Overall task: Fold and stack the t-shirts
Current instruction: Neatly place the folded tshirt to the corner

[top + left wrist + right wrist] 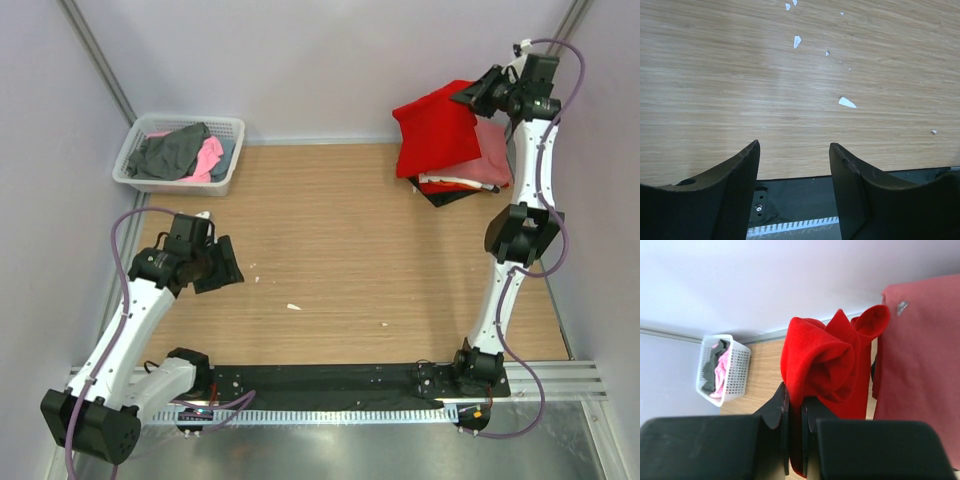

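Red t-shirt in the upper right of the top view, bunched and draped over the folded stack at the far right edge of the wooden table. A salmon-pink t-shirt peeks out beneath it, with red and black layers lower down. Upper left now: the white lattice basket, holding grey cloth and pink cloth. Right gripper — jaws squeezed almost together on a fold of the red t-shirt, plain in its wrist view. Left gripper, lower left — jaws spread wide, nothing between them, above bare wood. Tiny white scraps dot the table's middle.
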### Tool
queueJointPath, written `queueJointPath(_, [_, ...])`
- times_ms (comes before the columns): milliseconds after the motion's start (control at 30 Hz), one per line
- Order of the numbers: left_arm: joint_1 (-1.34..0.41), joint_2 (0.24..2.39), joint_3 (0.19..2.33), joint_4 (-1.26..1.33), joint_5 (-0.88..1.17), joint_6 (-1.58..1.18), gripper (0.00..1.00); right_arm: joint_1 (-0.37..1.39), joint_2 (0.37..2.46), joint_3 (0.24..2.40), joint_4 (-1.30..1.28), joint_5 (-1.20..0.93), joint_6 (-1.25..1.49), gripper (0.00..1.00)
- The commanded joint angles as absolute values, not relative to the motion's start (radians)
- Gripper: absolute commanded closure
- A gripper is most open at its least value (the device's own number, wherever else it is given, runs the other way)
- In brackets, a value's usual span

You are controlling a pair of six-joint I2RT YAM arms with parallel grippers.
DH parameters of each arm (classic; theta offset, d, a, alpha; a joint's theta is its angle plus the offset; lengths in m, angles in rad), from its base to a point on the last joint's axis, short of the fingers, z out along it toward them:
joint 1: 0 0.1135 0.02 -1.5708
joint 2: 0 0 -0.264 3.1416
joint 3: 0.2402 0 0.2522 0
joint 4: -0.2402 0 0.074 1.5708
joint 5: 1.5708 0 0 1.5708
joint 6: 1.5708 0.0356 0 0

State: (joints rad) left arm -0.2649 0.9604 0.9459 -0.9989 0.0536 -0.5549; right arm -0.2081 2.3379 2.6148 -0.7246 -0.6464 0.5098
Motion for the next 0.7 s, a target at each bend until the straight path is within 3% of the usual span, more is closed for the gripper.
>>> queueJointPath(0, [-0.258, 0.963, 0.942, -0.971, 0.057, -0.561, 0.42, -0.261, 2.339, 2.677, -0.568, -0.761, 0.615, 0.99])
queueJointPath(667, [-0.256, 0.982, 0.940, -0.971, 0.060, -0.560, 0.42, -0.370, 2.402, 2.677, -0.460, -0.868, 0.730, 0.99])
